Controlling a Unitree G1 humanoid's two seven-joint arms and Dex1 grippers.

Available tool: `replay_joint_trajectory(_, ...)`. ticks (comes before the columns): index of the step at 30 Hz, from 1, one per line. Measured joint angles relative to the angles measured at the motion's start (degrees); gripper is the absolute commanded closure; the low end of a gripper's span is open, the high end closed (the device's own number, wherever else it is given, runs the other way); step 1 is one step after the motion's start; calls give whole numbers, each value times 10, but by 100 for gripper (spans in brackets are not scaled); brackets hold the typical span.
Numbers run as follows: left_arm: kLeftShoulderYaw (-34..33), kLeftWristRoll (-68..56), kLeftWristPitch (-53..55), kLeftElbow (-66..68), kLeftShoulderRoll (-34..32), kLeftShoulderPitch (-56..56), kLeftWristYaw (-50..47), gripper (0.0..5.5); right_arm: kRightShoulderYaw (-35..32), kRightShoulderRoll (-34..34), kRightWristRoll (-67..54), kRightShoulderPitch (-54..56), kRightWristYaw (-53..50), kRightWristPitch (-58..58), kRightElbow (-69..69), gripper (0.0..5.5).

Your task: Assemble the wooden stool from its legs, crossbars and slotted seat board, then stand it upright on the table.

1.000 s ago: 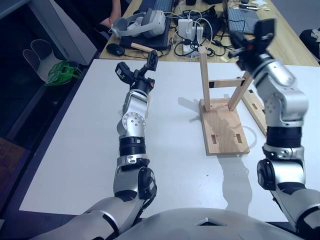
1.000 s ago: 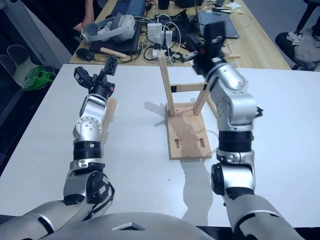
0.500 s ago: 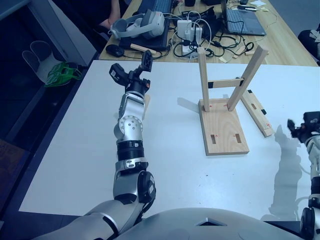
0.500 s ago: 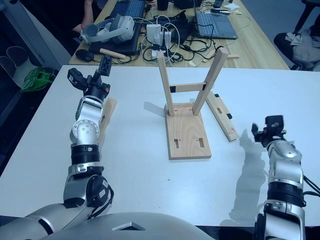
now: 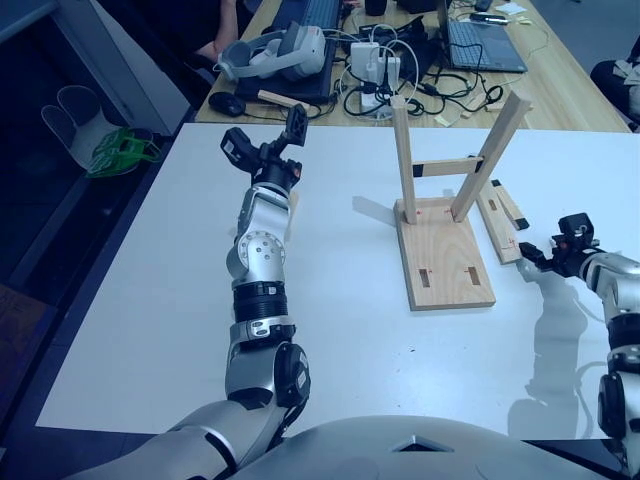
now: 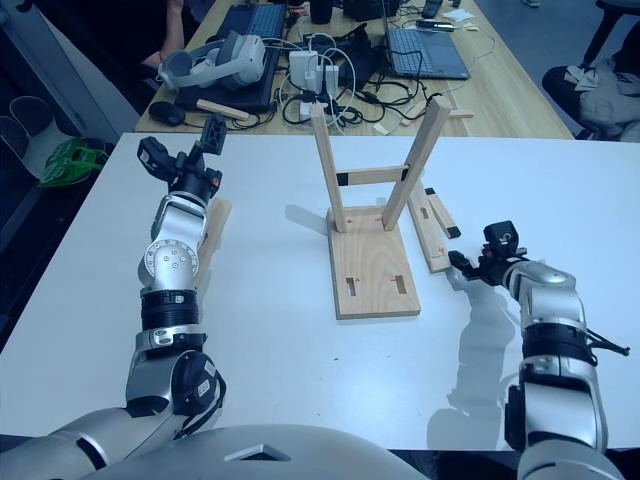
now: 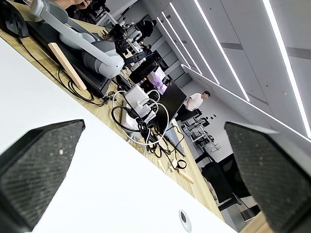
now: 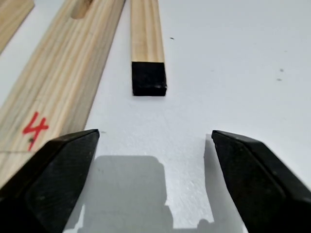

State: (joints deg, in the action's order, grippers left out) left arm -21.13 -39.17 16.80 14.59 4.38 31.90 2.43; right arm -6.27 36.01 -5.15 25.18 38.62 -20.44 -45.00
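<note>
Down from the top of the leaning leg [image 5: 488,158], where it hung a second ago, the right gripper [image 8: 155,156] has dropped to the near right part of the white table [image 5: 150,300] and, over the last half second, come in toward the loose parts. Its fingers [image 8: 56,172] are spread wide with nothing between them, low over the tabletop and just short of the near ends of two pieces lying there. One is a flat loose piece [image 8: 63,82] with a red mark. Beside it is a thin bar [image 8: 145,39] with a black tip (the two run side by side, just right of the assembly). The seat board [image 5: 445,262] lies flat mid-table, with two open slots at its near end. At its far end stand an upright leg [image 5: 403,160] and the leaning leg, joined by a crossbar [image 5: 447,165]. To the left, well apart from the board, a wooden strip [image 6: 218,222] lies partly hidden under the left forearm. The left gripper [image 5: 265,140] is raised over the far left of the table, its pads [image 7: 41,165] held wide apart and empty. Behind the table a desk [image 5: 570,70] carries a headset [image 5: 275,52], cables and a laptop [image 5: 480,45].
</note>
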Motion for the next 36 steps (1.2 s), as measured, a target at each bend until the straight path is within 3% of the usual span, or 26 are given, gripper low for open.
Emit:
replay_joint_trajectory(9, 3, 3, 17, 0, -6, 0, -5, 10, 26, -30, 12, 122, -17, 58, -196, 120)
replay_joint_trajectory(28, 0, 3, 22, 7, -11, 8, -6, 10, 23, -36, 14, 156, -70, 44, -248, 414)
replay_joint_trajectory(36, -4, 3, -4, 31, -9, 16, -5, 10, -20, -39, -8, 149, -106, 57, -247, 422)
